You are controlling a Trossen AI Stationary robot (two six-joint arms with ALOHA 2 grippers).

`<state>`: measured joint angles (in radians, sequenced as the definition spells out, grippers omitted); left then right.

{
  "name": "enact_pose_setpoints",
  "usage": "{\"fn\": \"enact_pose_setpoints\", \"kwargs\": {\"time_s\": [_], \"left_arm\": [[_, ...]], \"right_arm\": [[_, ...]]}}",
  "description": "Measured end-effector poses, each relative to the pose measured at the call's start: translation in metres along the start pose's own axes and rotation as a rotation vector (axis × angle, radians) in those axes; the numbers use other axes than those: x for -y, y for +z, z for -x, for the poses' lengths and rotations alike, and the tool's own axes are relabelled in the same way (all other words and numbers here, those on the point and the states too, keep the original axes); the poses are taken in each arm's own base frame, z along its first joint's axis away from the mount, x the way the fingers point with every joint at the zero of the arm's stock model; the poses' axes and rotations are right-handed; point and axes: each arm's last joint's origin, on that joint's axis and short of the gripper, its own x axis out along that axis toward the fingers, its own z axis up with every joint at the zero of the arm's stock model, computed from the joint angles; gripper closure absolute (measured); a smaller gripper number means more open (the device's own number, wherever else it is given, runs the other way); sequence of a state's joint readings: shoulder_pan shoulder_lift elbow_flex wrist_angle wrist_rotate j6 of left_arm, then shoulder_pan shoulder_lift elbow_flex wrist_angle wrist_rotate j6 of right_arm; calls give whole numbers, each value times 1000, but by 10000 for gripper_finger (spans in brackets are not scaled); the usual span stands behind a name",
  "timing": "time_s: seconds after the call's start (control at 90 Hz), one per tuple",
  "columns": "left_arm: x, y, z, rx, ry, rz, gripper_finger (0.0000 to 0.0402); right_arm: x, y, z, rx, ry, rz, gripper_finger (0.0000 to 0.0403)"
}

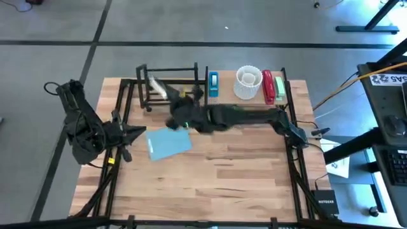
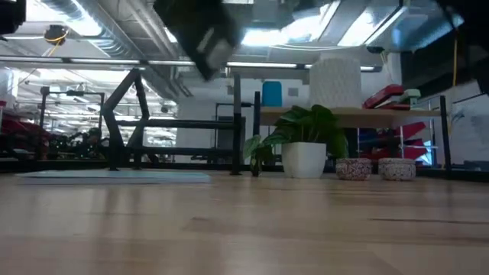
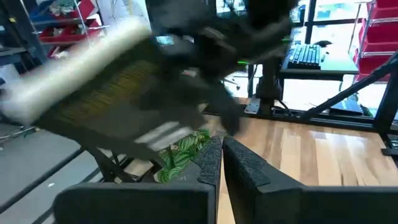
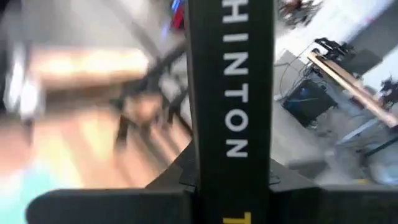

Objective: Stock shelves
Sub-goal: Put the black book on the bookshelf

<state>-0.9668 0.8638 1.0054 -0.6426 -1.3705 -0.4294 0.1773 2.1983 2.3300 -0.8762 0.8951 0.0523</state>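
Observation:
My right gripper (image 1: 182, 107) reaches across the table toward the small black rack (image 1: 168, 79) at the far left and is shut on a black book (image 4: 231, 93) with white letters on its spine. In the low view the book (image 2: 210, 38) hangs tilted, high above the tabletop. The left wrist view shows it blurred, with a pale page edge (image 3: 74, 68). My left gripper (image 1: 135, 133) waits at the table's left edge, its fingers (image 3: 211, 162) shut on nothing. The light-wood shelf board (image 2: 359, 116) stands at the far right. My right gripper pinches the black book between its two fingers, one on each cover. The lettered spine (image 4: 231, 149) faces the wrist and runs along between the fingers. The book is lifted clear of the table and tilted; how far back it reaches does not show.
On the shelf board stand a blue box (image 1: 213, 84), a white ribbed vase (image 1: 249, 83) and a red stapler (image 1: 268, 86). A pale blue sheet (image 1: 168, 143) lies flat on the table. A potted plant (image 2: 302, 145) and two small bowls (image 2: 353, 168) stand by the shelf.

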Motion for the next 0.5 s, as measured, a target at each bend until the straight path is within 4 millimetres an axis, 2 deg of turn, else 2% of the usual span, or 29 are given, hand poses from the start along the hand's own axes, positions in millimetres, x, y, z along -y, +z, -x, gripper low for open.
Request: {"fn": "enact_pose_setpoints", "kwargs": {"time_s": [0.144,0.222,0.3,0.367,0.5], "left_arm": [[5,-2,-1,-13,-20,-8,402],[11,-5,-2,-23,-26,-11,402],[21,-10,-4,-33,-24,-7,402],[32,-17,-7,-50,-29,-6,402],[61,-37,-13,-137,-80,32,402]], "right_arm": [[-40,-35,58,-168,154,108,367],[-64,-53,75,-242,204,83,367],[-96,-78,69,-313,185,96,367],[-124,-97,55,-369,201,79,367],[-152,-113,34,-394,211,15,367]]}}
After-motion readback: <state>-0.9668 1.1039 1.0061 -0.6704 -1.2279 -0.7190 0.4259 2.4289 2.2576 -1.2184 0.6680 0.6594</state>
